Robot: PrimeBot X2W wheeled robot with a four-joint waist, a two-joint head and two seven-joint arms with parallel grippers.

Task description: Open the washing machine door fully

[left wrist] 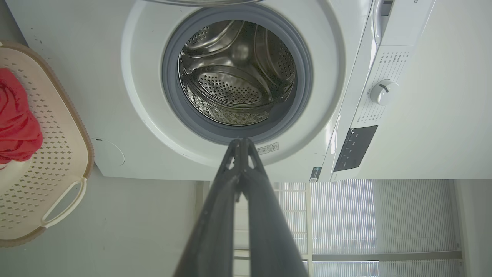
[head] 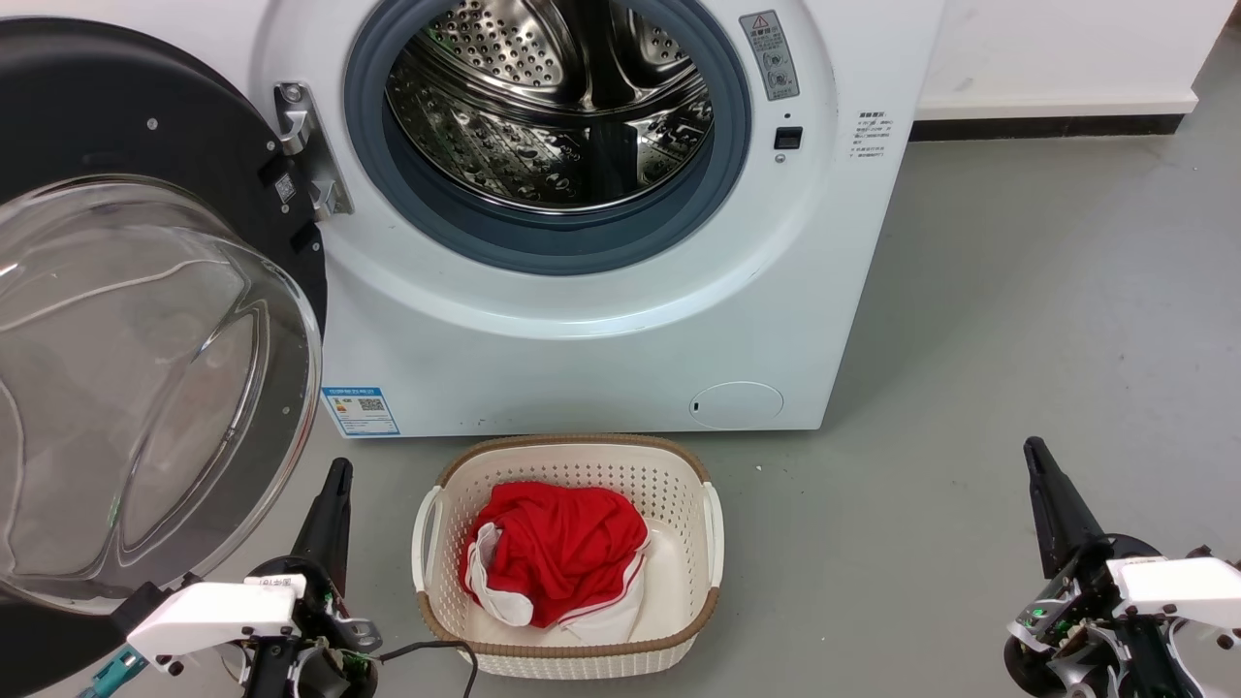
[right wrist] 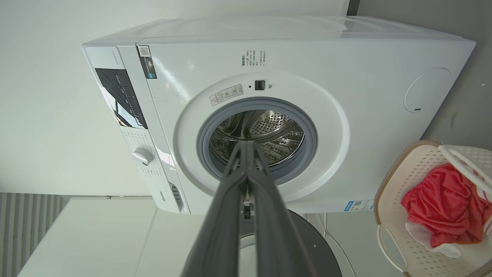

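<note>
While the washing machine door point(head: 145, 320) stands swung wide out to the left of the washing machine point(head: 582, 349), we see it held on the metal hinge point(head: 310, 150) at the left edge of the opening. Its black disc and bulging clear glass bowl face up toward our head camera. The steel drum point(head: 553, 107) lies fully exposed inside the grey rubber ring point(head: 543, 242).

Our left gripper point(head: 338, 470) sits low at the left, near the door's lower rim and beside the basket point(head: 572, 448); we cannot tell whether it touches the door. Our left wrist view shows its two dark fingers pressed together at the tips, with nothing between them.

Our right gripper point(head: 1034, 448) hovers over the bare grey floor point(head: 1018, 320), well apart from the machine and the door. Its fingers also meet at the tips and carry nothing.

The basket stands on the floor just in front of the machine, with a red garment point(head: 562, 553) bunched inside it
</note>
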